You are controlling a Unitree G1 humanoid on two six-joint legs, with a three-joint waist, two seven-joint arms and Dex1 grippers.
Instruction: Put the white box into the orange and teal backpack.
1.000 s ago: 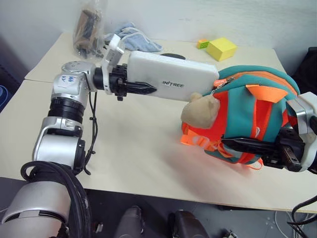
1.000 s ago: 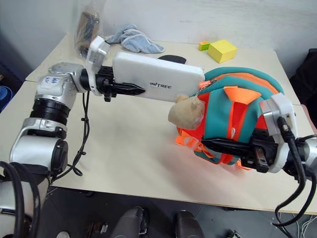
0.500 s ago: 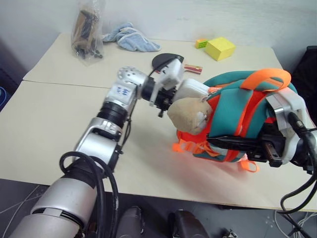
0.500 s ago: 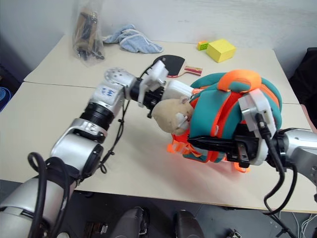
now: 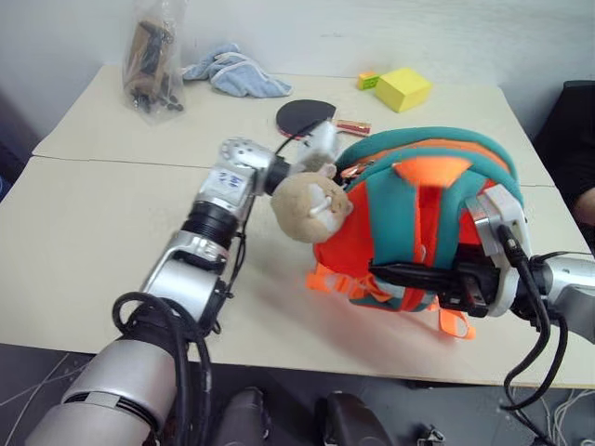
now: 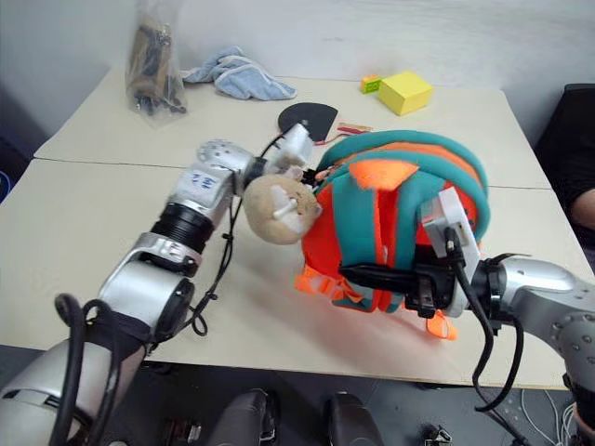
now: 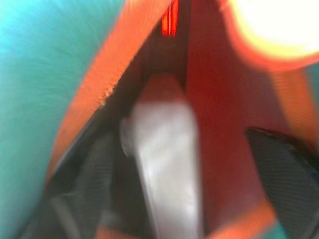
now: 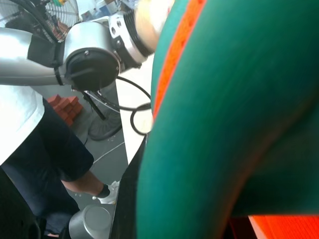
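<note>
On a beige table (image 5: 84,232) stood the backpack (image 5: 409,223). The left gripper (image 7: 199,199) reached inside it, jaws apart, with the box (image 7: 167,164), blurred, apparently lying loose between them within the orange lining. The right gripper (image 5: 395,276) was clamped on a backpack strap (image 5: 423,237).

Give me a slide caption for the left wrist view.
Inside the orange and teal backpack, the white box lies between the left gripper's open jaws.

One backpack (image 5: 409,214), one plush toy (image 5: 310,204), one yellow block (image 5: 402,89), one blue cloth (image 5: 232,72), one paddle (image 5: 307,116), one clear bag (image 5: 149,60).
</note>
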